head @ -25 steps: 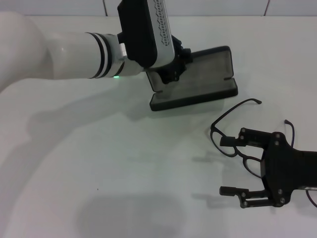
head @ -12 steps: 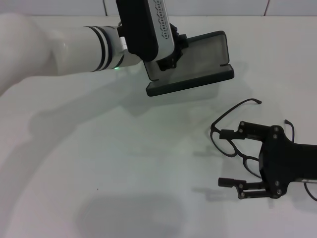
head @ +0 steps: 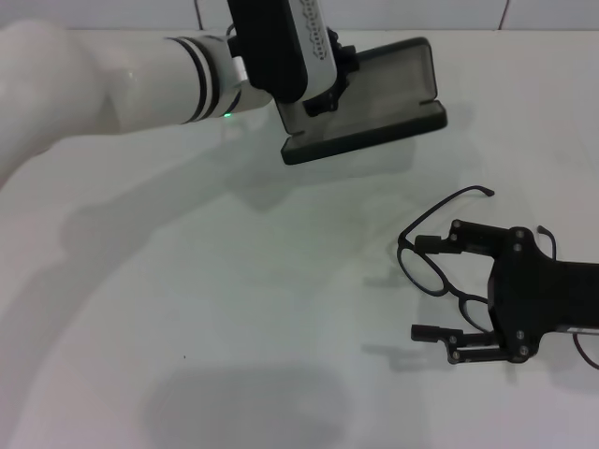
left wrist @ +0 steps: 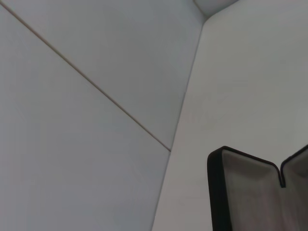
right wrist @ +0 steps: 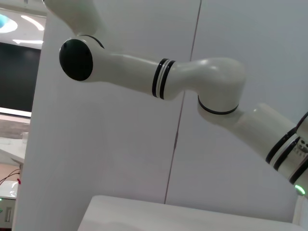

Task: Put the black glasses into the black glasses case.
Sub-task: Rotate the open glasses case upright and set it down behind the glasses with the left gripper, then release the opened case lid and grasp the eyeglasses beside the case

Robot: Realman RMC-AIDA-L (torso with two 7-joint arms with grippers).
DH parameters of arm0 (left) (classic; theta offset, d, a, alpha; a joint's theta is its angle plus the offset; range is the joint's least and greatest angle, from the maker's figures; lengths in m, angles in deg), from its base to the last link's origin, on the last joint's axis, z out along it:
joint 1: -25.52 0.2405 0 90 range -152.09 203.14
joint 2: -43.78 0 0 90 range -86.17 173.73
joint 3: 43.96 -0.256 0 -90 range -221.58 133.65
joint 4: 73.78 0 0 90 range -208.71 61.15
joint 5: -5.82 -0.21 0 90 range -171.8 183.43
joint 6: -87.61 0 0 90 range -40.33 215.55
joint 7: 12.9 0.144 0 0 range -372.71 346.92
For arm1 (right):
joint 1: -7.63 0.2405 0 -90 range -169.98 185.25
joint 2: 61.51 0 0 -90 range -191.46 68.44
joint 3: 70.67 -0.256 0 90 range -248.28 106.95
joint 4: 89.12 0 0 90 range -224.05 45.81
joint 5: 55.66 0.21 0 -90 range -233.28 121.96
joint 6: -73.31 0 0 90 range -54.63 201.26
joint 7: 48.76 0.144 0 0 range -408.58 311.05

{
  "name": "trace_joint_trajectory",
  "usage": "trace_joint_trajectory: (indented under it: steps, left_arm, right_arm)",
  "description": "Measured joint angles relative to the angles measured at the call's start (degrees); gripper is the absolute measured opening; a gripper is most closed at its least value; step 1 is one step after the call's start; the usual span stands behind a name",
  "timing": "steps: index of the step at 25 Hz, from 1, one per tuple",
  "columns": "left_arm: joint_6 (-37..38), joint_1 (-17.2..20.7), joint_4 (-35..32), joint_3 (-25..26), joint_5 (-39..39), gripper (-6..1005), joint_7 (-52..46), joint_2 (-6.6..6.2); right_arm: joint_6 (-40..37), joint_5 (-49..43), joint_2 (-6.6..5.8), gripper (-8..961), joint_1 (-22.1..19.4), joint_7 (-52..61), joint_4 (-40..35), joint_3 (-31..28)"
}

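Note:
The black glasses case (head: pixel 374 103) is open, grey lining up, and is held tilted above the white table at the back. My left gripper (head: pixel 320 97) is shut on its left end. The left wrist view shows one end of the case (left wrist: pixel 255 197) with its hinge notch. The black glasses (head: pixel 429 272) lie unfolded on the table at the right, temple arms pointing back. My right gripper (head: pixel 419 286) is open, its two fingers either side of both lenses; its body hides part of the right lens. I cannot tell whether the fingers touch the frame.
The white table (head: pixel 234 309) runs to a tiled wall (head: pixel 402 11) at the back. The case casts a shadow (head: pixel 309 178) on the table. The right wrist view shows my left arm (right wrist: pixel 192 82), the wall, the table edge and a screen at the left.
My left gripper has carried the case back and a little up off the table. My right gripper has shifted slightly over the glasses, still open. The glasses have not moved.

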Motion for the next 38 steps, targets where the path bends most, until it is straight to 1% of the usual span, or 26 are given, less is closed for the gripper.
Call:
trace_joint_trajectory:
  steps: [5, 10, 13, 18, 21, 23, 28, 31, 33, 34, 35, 36, 38]
  left_arm:
    - [0.3, -1.6, 0.7, 0.4, 0.1, 108, -0.3, -0.13]
    - [1.4, -1.8, 0.9, 0.2, -0.3, 109, -0.4, -0.19]
    - [2.1, -1.9, 0.9, 0.2, -0.5, 153, -1.3, -0.21]
    - [8.2, -2.8, 0.1, 1.1, -2.7, 227, -4.8, -0.37]
    - [11.7, -3.9, 0.0, 2.8, -5.9, 363, -8.3, -0.34]
    - [13.5, -4.7, 0.2, 4.2, -6.7, 453, -10.4, -0.35]
    - [16.2, -7.0, 1.6, 9.1, -5.0, 654, -15.5, -0.33]
    - [19.7, -8.7, 3.3, 14.8, -2.4, 685, -19.3, -0.42]
    - [22.7, -8.8, 4.5, 20.3, 2.5, 706, -19.8, -0.42]
    - [24.0, -8.4, 5.3, 22.9, 6.3, 716, -19.0, -0.42]
    - [24.9, -8.0, 6.0, 24.7, 8.7, 716, -18.3, -0.43]
    - [26.1, -7.2, 7.5, 26.9, 13.0, 715, -16.6, -0.46]
    - [28.1, -5.9, 11.1, 29.9, 19.8, 714, -12.6, -0.57]
  right_arm:
    - [0.0, 0.0, -0.13, 782, 0.5, 0.0, 0.4, 0.0]
    - [0.1, 0.0, -0.20, 782, 0.4, 0.0, 0.6, 0.0]
    - [0.1, 0.0, -0.22, 782, 0.2, 0.0, 0.6, 0.0]
    - [0.1, 0.0, -0.16, 783, 0.0, 0.1, 0.6, 0.0]
    - [-0.1, 0.0, -0.04, 783, 0.0, 0.1, 0.6, 0.0]
    - [-0.1, 0.0, 0.11, 783, 0.0, 0.1, 0.6, 0.0]
    - [-0.1, 0.0, 0.39, 783, 0.1, 0.1, 0.6, 0.0]
    - [-0.3, 0.4, 0.59, 783, -0.1, 0.4, 0.6, -1.2]
    - [-0.2, 0.5, 1.02, 783, -0.6, 1.2, 0.6, -3.6]
    - [-0.2, 0.5, 1.02, 783, -0.6, 1.2, 0.6, -3.6]
    - [0.0, 0.5, 1.40, 783, -0.9, 2.3, 0.5, -5.5]
    - [1.7, -0.5, 1.78, 783, -1.3, 8.1, -1.9, -8.7]
    - [4.1, -3.0, 1.28, 783, -1.5, 16.4, -6.6, -9.6]
